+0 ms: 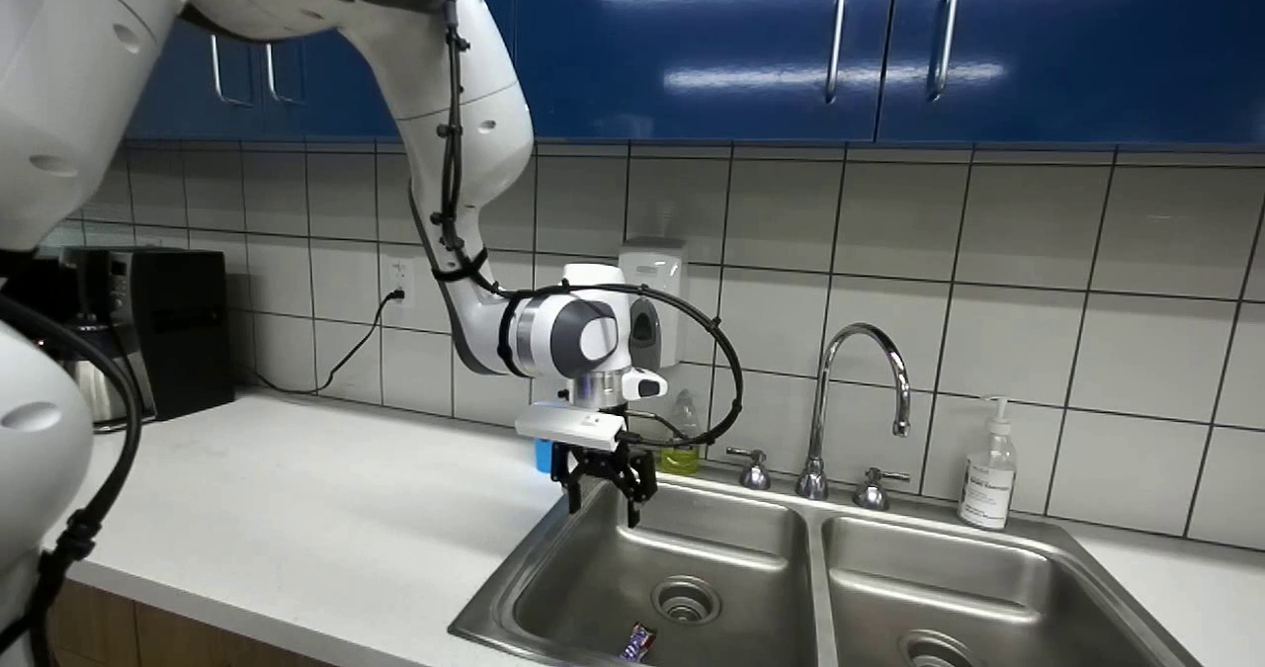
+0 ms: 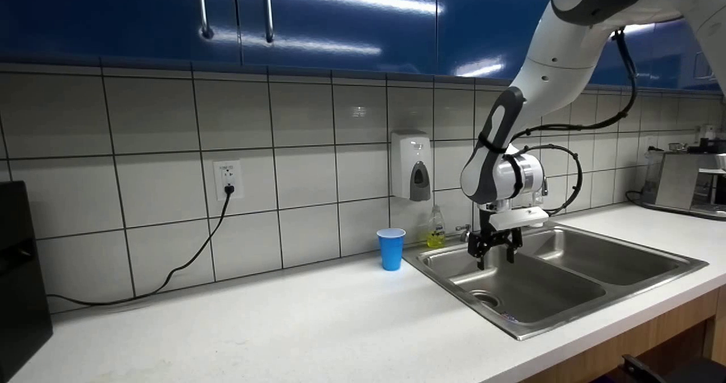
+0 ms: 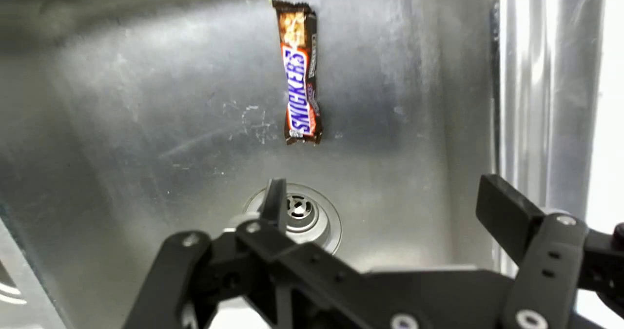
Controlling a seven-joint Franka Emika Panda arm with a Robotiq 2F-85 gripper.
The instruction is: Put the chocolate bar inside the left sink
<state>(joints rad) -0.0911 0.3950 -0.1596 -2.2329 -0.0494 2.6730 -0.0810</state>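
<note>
The chocolate bar [image 3: 298, 75] has a dark brown Snickers wrapper. It lies flat on the floor of the left sink [image 3: 390, 153], just beyond the round drain in the wrist view. The bar shows small in both exterior views [image 1: 638, 641] [image 2: 509, 317], inside the same steel basin [image 1: 746, 588] [image 2: 547, 292]. My gripper [image 3: 382, 197] is open, with nothing between its fingers. In both exterior views the gripper [image 1: 604, 509] [image 2: 496, 261] hangs above the back part of that basin, apart from the bar.
A blue cup [image 2: 391, 249] stands on the counter beside the sink, near a yellow-green soap bottle [image 2: 435, 232]. The curved faucet [image 1: 822, 400] rises behind the basins. The twin basin [image 1: 939, 588] adjoins. A pump bottle [image 1: 988, 474] stands behind it. A wall dispenser [image 2: 411, 164] hangs nearby.
</note>
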